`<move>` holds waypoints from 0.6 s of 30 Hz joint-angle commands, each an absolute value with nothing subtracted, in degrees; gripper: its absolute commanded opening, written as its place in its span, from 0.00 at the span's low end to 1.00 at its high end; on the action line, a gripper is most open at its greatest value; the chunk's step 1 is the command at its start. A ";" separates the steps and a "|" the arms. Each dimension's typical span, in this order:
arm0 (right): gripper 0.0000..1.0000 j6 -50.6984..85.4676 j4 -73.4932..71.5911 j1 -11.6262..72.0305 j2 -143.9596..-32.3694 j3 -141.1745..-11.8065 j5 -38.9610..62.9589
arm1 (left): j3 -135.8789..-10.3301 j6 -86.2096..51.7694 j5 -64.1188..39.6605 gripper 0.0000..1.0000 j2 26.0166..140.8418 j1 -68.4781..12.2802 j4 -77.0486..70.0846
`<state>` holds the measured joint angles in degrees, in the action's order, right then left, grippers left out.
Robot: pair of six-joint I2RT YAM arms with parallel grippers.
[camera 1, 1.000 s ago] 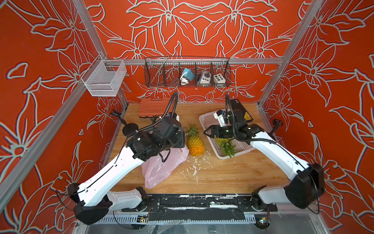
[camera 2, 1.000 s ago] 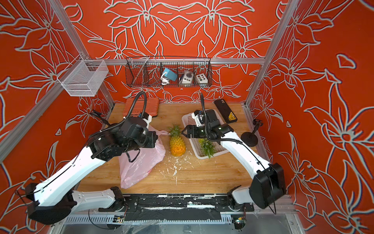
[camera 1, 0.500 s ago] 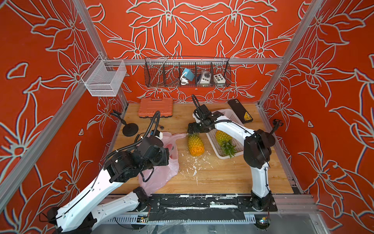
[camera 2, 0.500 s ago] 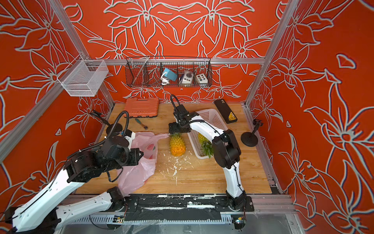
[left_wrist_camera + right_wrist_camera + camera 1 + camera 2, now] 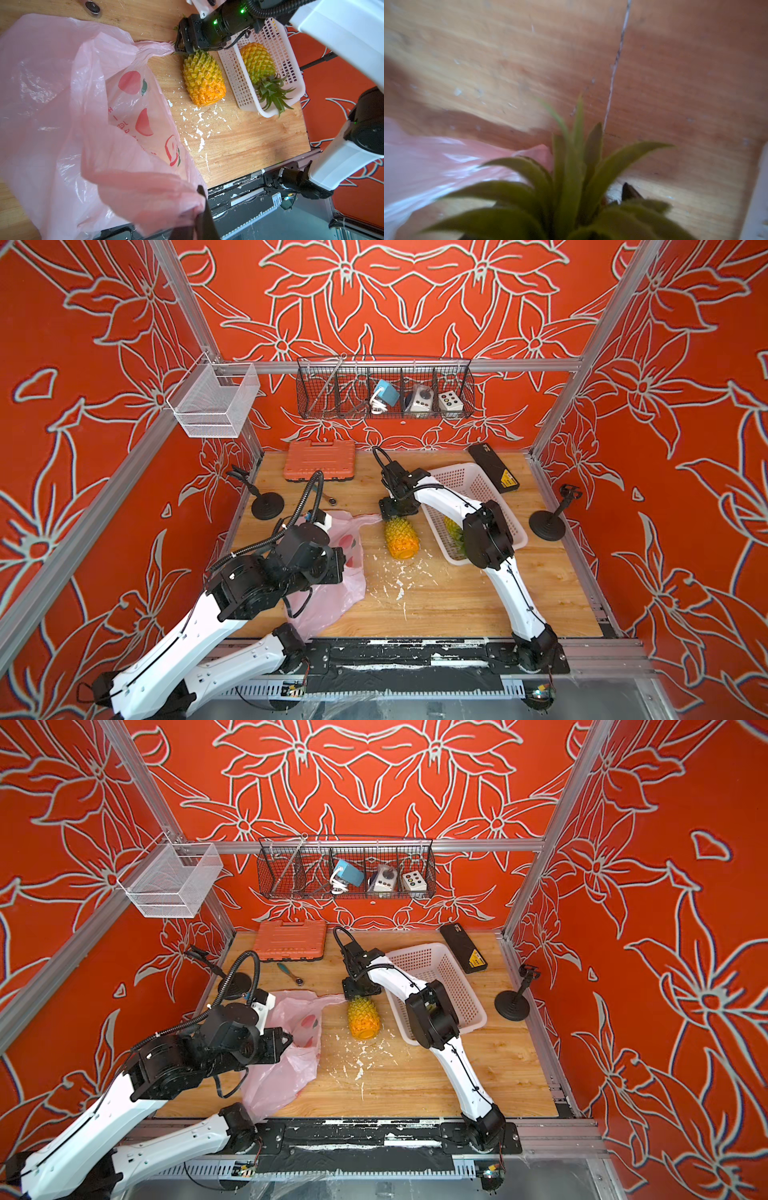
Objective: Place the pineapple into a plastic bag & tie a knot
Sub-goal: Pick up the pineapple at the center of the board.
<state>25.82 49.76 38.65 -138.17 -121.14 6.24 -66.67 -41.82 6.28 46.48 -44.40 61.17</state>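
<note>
The left gripper (image 5: 200,205) is clamped on the rim of the bag (image 5: 62,108), lifting its mouth. The right gripper (image 5: 182,45) straddles the crown of the pineapple (image 5: 203,81), which lies between bag and basket (image 5: 234,83) (whether it grips yet is unclear). It should squeeze the leaf base firmly before lifting.

Front board (image 5: 457,597) open — pineapple (image 5: 401,537) and basket (image 5: 461,481) (white) crowd mid-right.

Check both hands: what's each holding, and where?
Left hand pinches the plastic bag at its bunched edge. Right hand sits over the pineapple crown; grip cannot be told.
</note>
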 commanded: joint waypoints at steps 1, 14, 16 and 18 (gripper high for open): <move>0.43 25.47 51.34 38.50 -138.85 -122.11 5.26 | -66.97 -40.86 5.46 0.00 46.19 -43.94 59.88; 0.00 27.75 45.61 33.11 -112.32 -117.20 9.76 | -79.58 -30.61 -2.20 0.00 56.22 -43.26 52.22; 0.00 27.95 44.89 29.78 -107.43 -114.90 12.21 | -81.97 -29.03 -6.03 0.00 59.67 -43.15 49.00; 0.00 28.45 43.82 26.23 -102.27 -112.40 15.07 | -84.73 -27.64 -10.85 0.00 62.71 -43.06 45.52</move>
